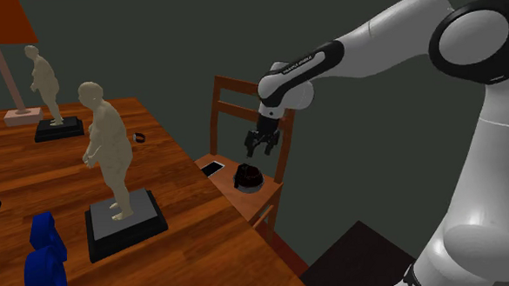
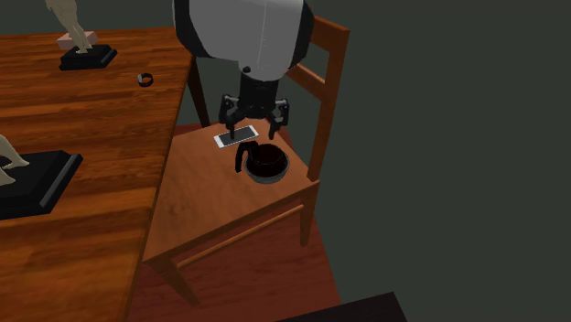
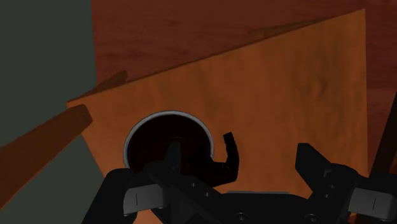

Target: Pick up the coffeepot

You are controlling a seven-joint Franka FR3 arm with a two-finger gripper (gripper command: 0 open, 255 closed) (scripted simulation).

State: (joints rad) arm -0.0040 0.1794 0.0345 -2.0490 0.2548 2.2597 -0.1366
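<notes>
Coffeepot (image 2: 263,163), dark and round, on the wooden chair (image 2: 210,206) seat, with the claw (image 2: 254,119) released just above it.

In the second exterior view the pot stands on the seat's back half, its handle turned to that view's left. Just behind it lies a flat white-edged phone (image 2: 236,136). The claw hangs over both, spread wide and gripping nothing. In the wrist view the handle lies between the two fingers, one crossing the pot's rim, the other finger (image 3: 315,165) over bare seat. Beside the chair, the tabletop (image 2: 101,137) carries a small dark ring (image 2: 145,80) and, farther back, a pale figure on a black base (image 2: 87,57).
</notes>
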